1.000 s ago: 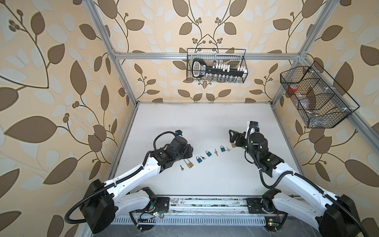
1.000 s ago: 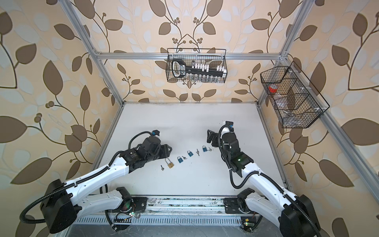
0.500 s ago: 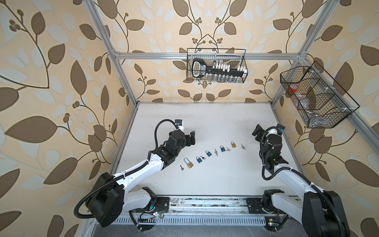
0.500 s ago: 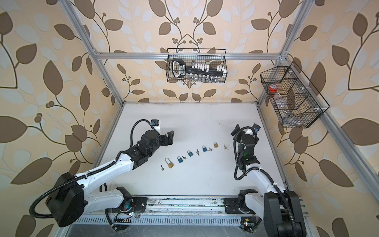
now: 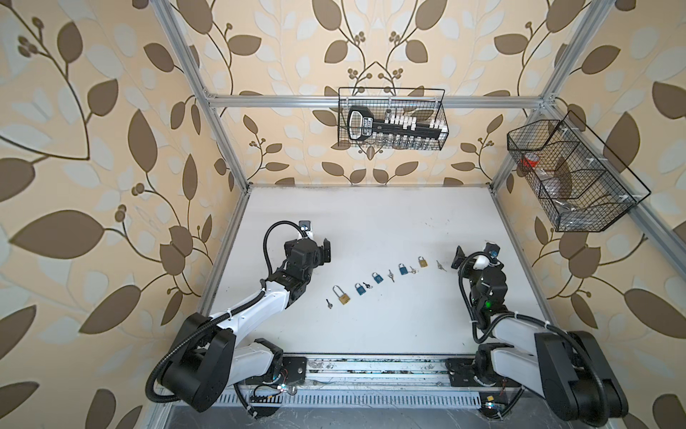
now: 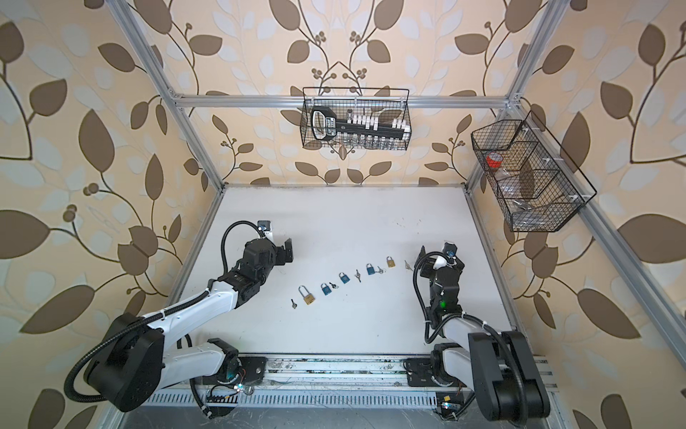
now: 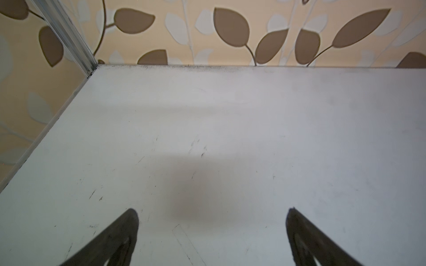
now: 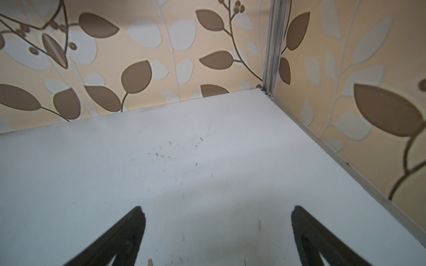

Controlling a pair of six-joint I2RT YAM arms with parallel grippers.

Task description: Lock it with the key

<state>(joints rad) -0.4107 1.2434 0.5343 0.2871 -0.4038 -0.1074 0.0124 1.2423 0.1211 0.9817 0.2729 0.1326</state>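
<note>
Brass long-shackle padlock [image 5: 341, 296], small key [image 5: 329, 303] beside

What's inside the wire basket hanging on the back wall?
A large black key-shaped rack carrying white blocks lies inside the basket. Below it sits a row of small pieces, too blurred to identify.

The right gripper [image 8: 217, 208] fills the foreground, its two dark fingers [image 8: 129, 230] spread wide with only bare white bench [image 8: 207, 188] between them and nothing in its grasp. A scatter of small dark scuff marks [image 8: 175, 152] sits near the centre of the frame. Beyond them the bench runs to a corner, where an aluminium post [image 8: 274, 46] stands between two walls of cream wallpaper [image 8: 138, 76] printed with brown leaves.
</note>
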